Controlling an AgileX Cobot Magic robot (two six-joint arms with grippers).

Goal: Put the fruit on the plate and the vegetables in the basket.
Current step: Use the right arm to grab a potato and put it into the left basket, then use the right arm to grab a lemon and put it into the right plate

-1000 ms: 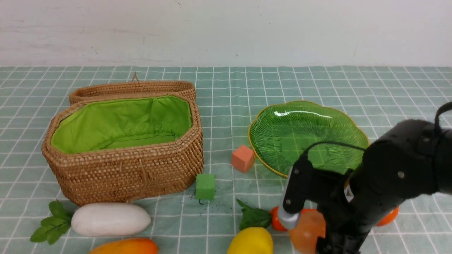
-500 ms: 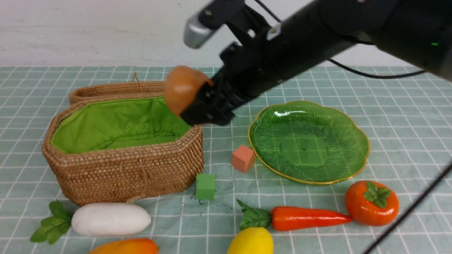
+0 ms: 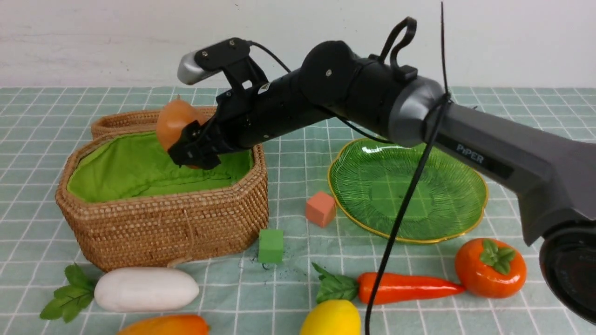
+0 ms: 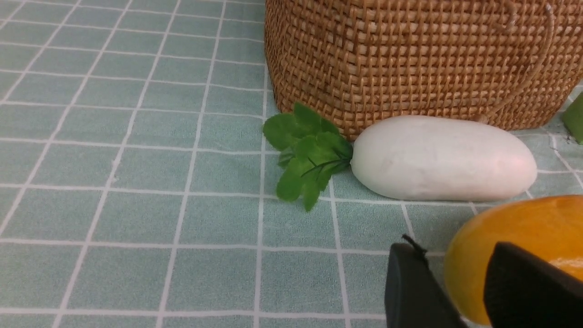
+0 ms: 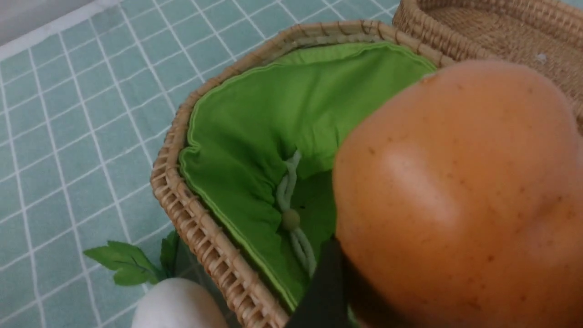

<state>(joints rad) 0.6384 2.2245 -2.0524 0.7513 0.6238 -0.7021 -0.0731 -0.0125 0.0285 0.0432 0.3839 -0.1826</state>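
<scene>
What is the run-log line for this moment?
right gripper: holds potato | where: over open basket | on table: radish, carrot, lemon, persimmon, mango | plate: no fruit yet

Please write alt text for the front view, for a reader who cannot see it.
The right hand holds a brown potato above the open wicker basket. The green plate beside it is empty; radish, carrot, lemon, mango and persimmon lie on the checked cloth in front.

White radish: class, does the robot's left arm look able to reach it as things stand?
Probably yes: the radish lies uncovered in front of the basket, ahead of the left gripper.
</scene>
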